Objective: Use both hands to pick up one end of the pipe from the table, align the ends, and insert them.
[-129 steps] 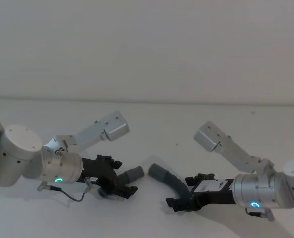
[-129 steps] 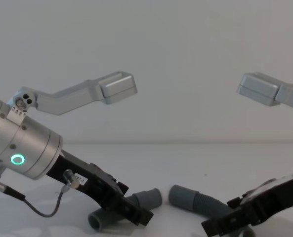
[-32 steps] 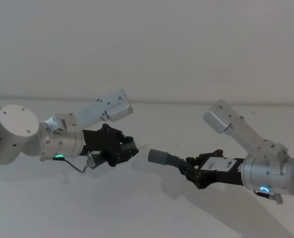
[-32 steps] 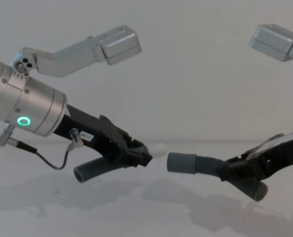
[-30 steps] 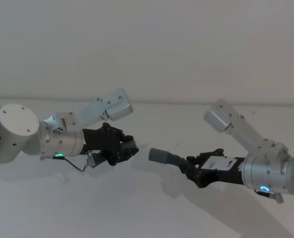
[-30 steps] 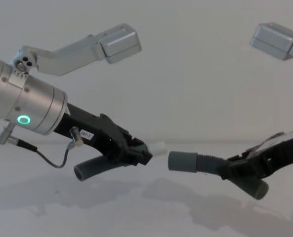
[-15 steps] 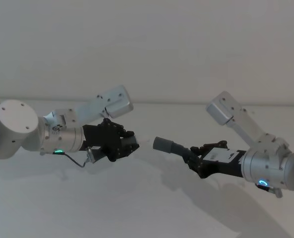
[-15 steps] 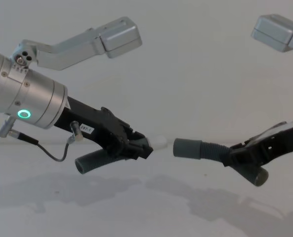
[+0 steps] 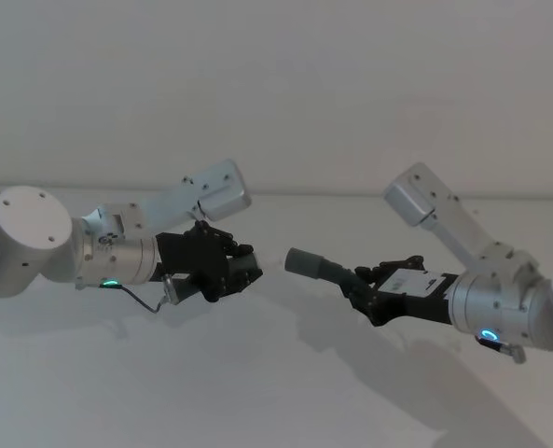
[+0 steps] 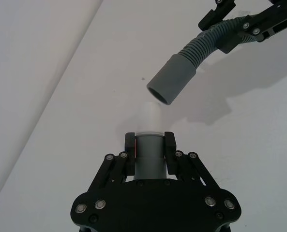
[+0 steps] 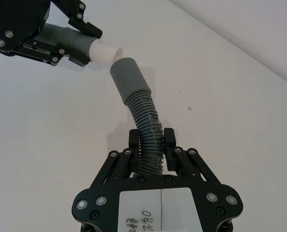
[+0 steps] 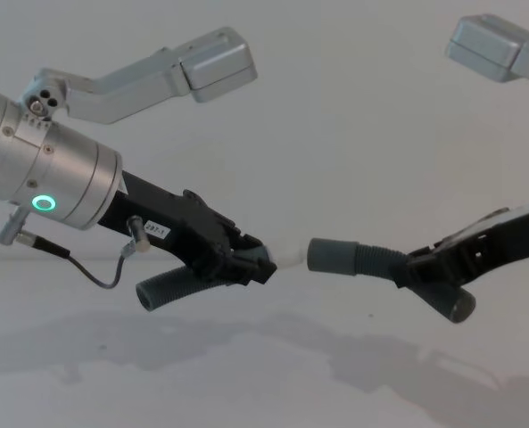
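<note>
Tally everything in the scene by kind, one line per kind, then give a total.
Hose pieces: 2, one in the left gripper, its hose, one in the right gripper, its hose
Grippers: 2
Table: 1
Total: 5

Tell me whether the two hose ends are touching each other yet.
Touching, or as good as. In the right wrist view, no bare table shows between the white tip of the left hand's hose and the grey cuff of the right hand's hose; the chest view shows no gap either.
</note>
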